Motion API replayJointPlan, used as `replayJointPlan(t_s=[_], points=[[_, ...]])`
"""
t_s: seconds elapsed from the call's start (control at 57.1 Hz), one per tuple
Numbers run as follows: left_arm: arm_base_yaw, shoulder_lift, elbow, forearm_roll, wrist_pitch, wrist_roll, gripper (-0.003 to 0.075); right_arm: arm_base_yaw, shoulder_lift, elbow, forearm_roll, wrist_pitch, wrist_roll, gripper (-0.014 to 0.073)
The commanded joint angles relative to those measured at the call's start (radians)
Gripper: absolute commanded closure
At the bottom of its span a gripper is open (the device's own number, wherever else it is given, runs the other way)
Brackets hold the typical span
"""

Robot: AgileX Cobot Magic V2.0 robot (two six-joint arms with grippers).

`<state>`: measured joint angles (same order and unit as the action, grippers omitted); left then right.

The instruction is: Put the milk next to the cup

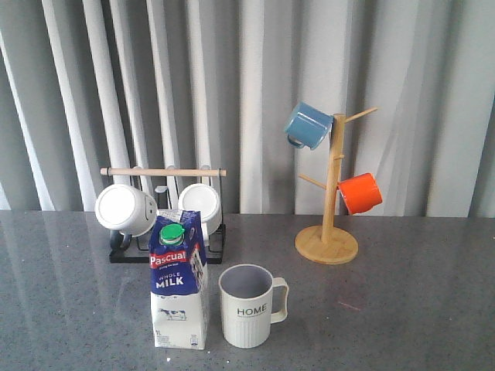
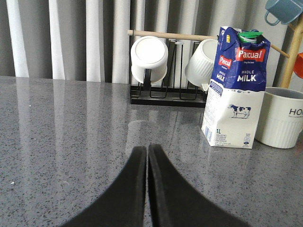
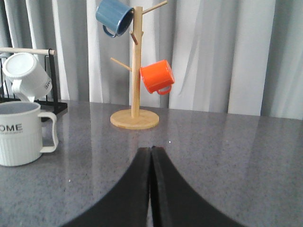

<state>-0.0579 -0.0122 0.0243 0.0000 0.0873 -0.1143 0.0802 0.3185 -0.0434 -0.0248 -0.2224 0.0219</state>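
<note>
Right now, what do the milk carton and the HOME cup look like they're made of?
The milk carton looks like coated paperboard: folded gable top, creased dented panels, slight sheen, green plastic-looking cap. The HOME cup seems glazed ceramic, possibly plastic: off-white, smooth walls, thick rim, soft matte gloss.

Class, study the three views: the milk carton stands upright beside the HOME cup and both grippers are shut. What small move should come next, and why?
Probably none with the carton: keep both arms back. The milk carton stands upright on the table just to the left of the cup, so the placing looks done. The left gripper and right gripper are shut, hold nothing, and sit short of both.
</note>
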Motion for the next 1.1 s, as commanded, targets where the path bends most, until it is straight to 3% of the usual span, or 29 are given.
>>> replayJointPlan(t_s=[0.0,0.053,0.21,1.086], points=[[0.001,-0.012,-0.022,-0.009,-0.068,-0.009,0.0726,-0.007,-0.131,0.083,-0.012,-0.072,0.012,0.0601],[0.001,-0.012,-0.022,-0.009,-0.068,-0.009,0.0726,-0.007,-0.196,0.078,-0.014,0.04,0.041,0.0601],[0.001,-0.012,-0.022,-0.009,-0.067,-0.009,0.0726,-0.004,-0.348,0.081,-0.031,0.168,0.041,0.0601],[0.001,-0.011,-0.022,-0.009,-0.066,-0.009,0.0726,-0.004,-0.344,0.08,-0.016,0.18,0.04,0.0601]])
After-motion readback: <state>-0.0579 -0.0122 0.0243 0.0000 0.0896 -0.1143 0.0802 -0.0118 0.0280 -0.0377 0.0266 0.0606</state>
